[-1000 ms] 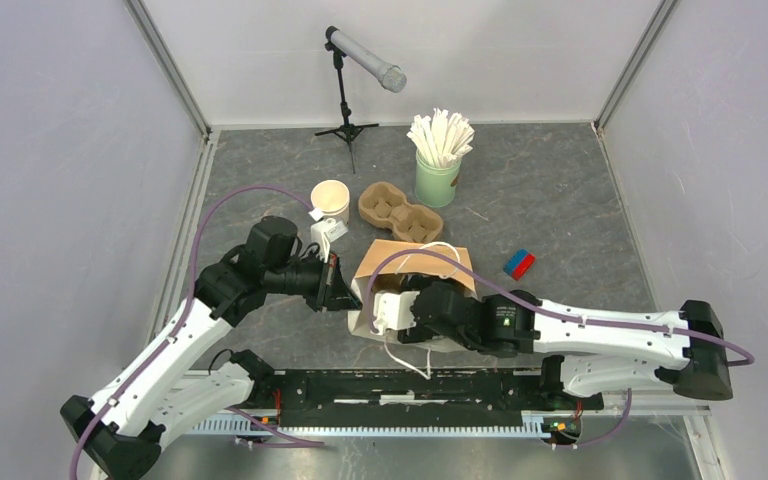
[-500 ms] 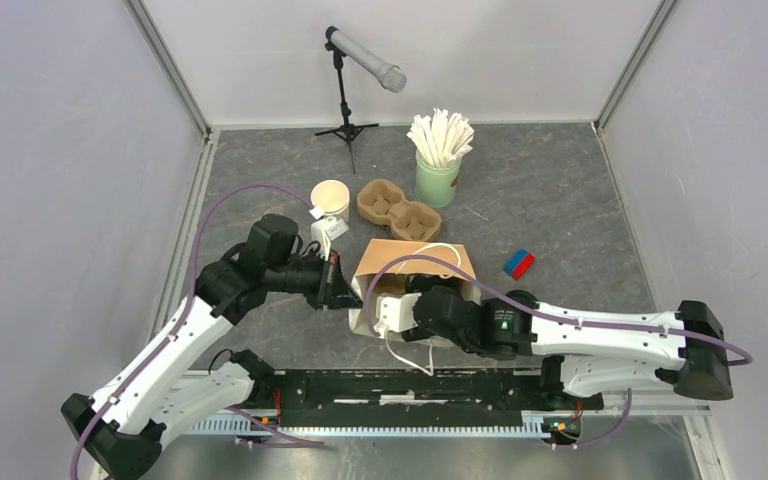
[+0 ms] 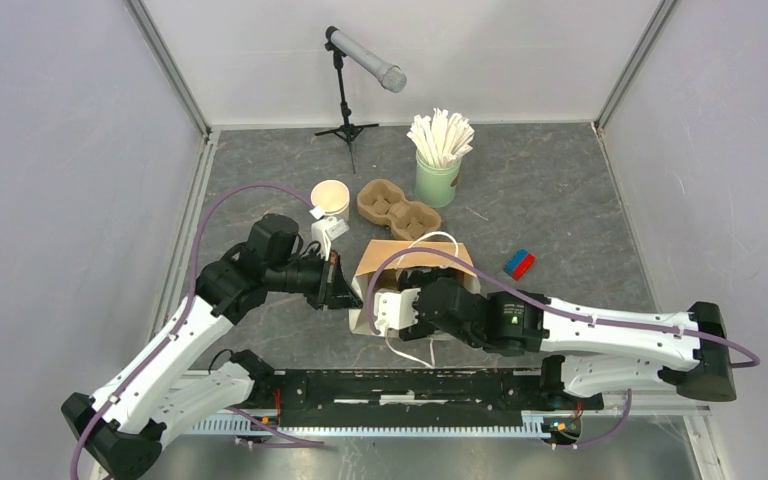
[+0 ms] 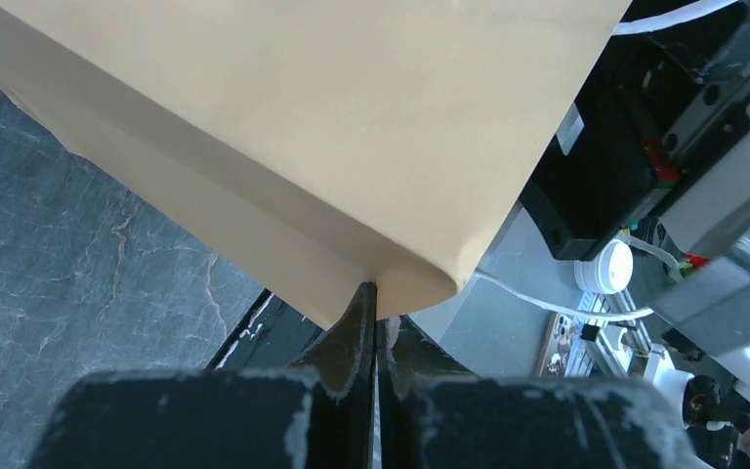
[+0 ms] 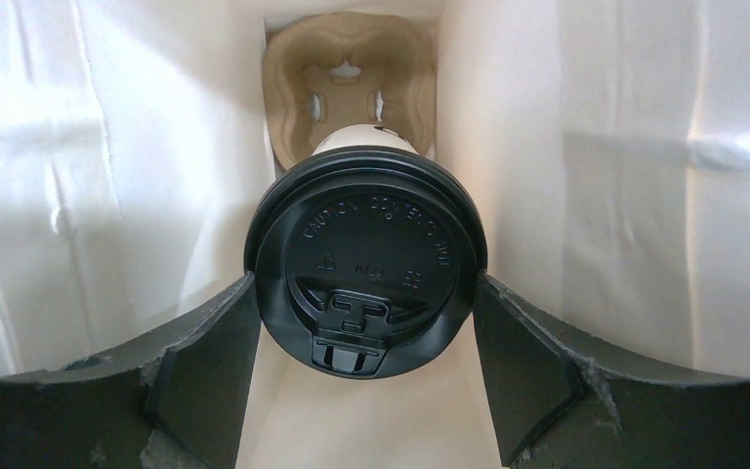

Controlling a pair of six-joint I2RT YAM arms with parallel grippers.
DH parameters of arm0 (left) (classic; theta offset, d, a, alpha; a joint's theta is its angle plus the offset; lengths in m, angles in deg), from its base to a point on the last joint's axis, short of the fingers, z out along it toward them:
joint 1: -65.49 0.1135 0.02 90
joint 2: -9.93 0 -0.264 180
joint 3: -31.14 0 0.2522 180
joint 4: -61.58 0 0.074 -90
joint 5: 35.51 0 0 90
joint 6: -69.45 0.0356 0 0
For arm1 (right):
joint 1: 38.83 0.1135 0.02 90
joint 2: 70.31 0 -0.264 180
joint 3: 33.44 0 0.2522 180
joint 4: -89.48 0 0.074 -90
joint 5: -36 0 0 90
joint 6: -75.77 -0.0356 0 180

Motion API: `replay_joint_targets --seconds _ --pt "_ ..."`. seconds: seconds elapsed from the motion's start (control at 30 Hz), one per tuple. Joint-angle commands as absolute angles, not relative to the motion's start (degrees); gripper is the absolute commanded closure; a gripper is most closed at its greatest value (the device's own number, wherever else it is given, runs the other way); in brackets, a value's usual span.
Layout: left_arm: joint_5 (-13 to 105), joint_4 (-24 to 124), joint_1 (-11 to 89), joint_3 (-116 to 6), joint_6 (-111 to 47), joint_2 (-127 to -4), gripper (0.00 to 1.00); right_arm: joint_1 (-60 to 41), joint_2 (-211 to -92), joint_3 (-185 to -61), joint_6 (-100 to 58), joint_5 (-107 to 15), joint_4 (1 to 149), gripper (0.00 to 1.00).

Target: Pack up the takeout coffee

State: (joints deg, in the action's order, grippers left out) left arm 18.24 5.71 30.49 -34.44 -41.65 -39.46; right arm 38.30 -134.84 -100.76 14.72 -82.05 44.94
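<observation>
The takeout coffee (image 5: 366,264), seen from above by its round black lid with a bit of white cup behind it, is inside the brown paper bag (image 3: 415,258), white inside. My right gripper (image 5: 363,293) reaches into the bag, one finger touching each side of the lid. A cardboard cup carrier (image 5: 352,59) sits at the bag's bottom, beyond the cup. My left gripper (image 3: 345,292) is shut on the bag's left rim; in the left wrist view its fingers (image 4: 359,322) pinch the folded edge of the bag (image 4: 303,127).
A stack of lidless cream cups (image 3: 330,200) and a second brown cup carrier (image 3: 400,210) stand behind the bag. A green cup of wooden sticks (image 3: 438,170), a microphone stand (image 3: 348,90) and a red-and-blue block (image 3: 519,264) are further off. A white bag handle (image 3: 410,355) trails near the front.
My right wrist has moved slightly away from the front edge and up, and the bag's handle has shifted. The left arm has stayed put.
</observation>
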Motion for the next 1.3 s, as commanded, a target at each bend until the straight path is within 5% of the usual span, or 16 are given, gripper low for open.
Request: replay_joint_targets --seconds 0.0,0.67,1.27 --pt "16.82 5.28 30.35 -36.5 -39.45 -39.82 0.98 38.17 -134.09 -102.97 13.85 -79.14 43.91 0.55" --pt "15.03 5.28 30.41 -37.3 -39.97 -40.96 0.98 38.17 -137.17 -95.33 18.83 -88.98 50.62 0.56" --pt "15.82 5.28 30.42 -37.18 -39.1 -40.88 0.98 38.17 -130.69 -100.16 22.07 -86.52 38.23 0.56"
